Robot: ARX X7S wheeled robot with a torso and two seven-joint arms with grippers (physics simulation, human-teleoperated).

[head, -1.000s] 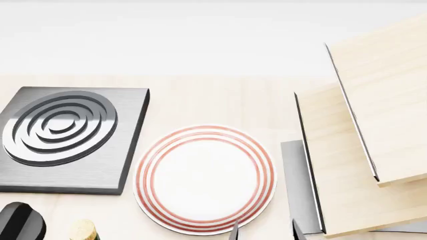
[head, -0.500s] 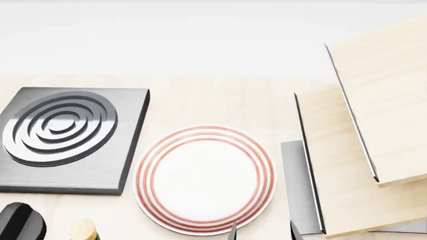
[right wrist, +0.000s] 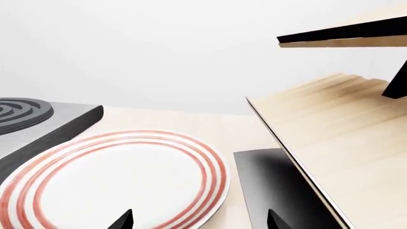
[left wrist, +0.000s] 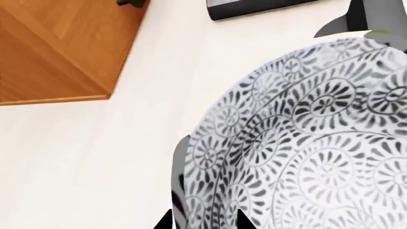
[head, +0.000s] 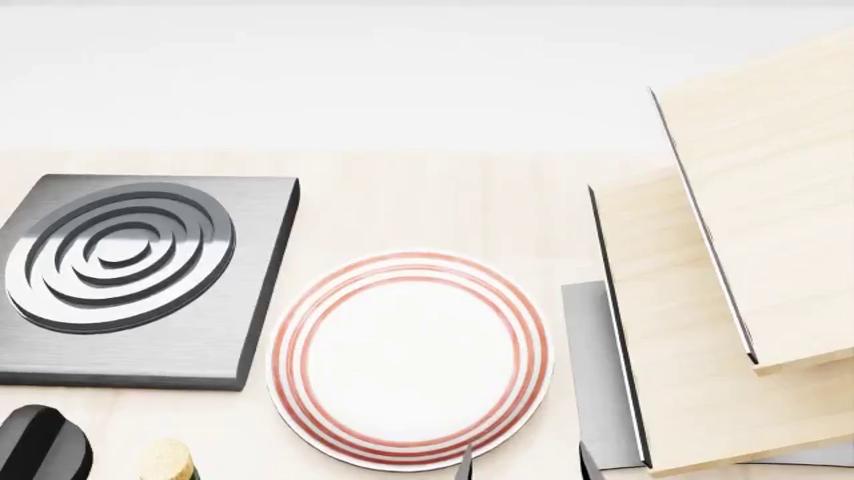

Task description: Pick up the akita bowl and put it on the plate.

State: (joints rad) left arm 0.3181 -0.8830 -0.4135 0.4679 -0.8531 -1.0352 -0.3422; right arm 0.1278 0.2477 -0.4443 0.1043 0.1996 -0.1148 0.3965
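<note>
pale wood tabletop [head: 441, 205] under even, bright light; plain white wall [head: 400, 70] behind, at 12 o'clock. grey square burner [head: 134, 275] with raised rings sits at 9 o'clock. light wood cabinet panels [head: 747, 270] with dark edges stand open at 3 o'clock. left wrist view shows a darker orange-brown wooden block [left wrist: 57, 47] on the same surface.

We see flat, bright, even render light, no visible source. Far background blown out to near white. Shadows soft and faint: a thin one under the plate [head: 408, 358], a darker one beneath the wooden cabinet [head: 727, 330] on the right. Views mostly sharp, some edge distortion in the right wrist view. Akita bowl [left wrist: 305, 143] fills the left wrist view, pattern crisp, no glare.
</note>
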